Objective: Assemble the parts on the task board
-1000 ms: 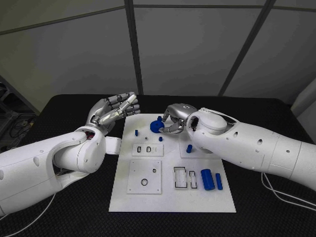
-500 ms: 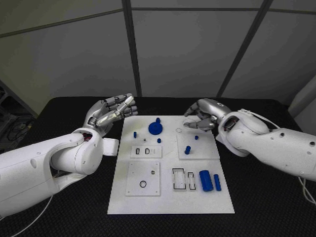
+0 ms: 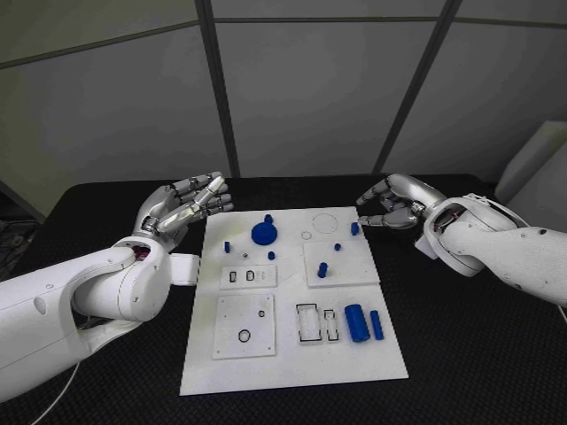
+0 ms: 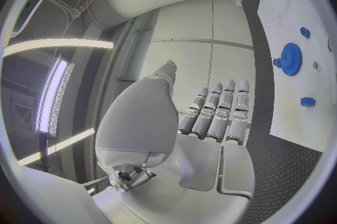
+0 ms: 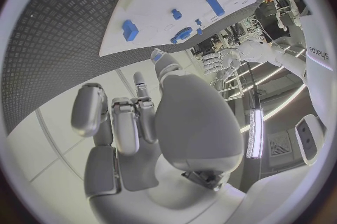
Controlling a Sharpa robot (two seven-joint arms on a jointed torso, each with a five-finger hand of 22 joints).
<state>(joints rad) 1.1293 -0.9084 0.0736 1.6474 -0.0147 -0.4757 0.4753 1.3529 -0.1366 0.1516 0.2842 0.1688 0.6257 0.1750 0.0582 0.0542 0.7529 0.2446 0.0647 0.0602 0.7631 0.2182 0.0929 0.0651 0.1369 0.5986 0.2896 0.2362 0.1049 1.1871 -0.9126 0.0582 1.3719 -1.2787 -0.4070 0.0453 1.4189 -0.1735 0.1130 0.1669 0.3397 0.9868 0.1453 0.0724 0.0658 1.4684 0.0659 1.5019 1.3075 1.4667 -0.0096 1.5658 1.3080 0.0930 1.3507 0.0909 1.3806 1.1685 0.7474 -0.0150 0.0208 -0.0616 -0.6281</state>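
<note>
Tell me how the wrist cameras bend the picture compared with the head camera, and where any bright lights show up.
Head view: straight lines; the task board edges run true, lighting even. Left wrist view: a fisheye circle, the wall panels curve, bright light strips glare beside the left robot hand. Right wrist view: the board's edge bows above the right robot hand, with a bright strip to one side.

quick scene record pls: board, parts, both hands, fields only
board: white task board, flat on the black table
gear: blue gear, far left of board
cylinder: large blue cylinder, near right, lying flat
left hand: left hand beside board's far left corner, fingers spread, holds nothing
right hand: right hand off far right corner, fingers curled, nothing visibly held
</note>
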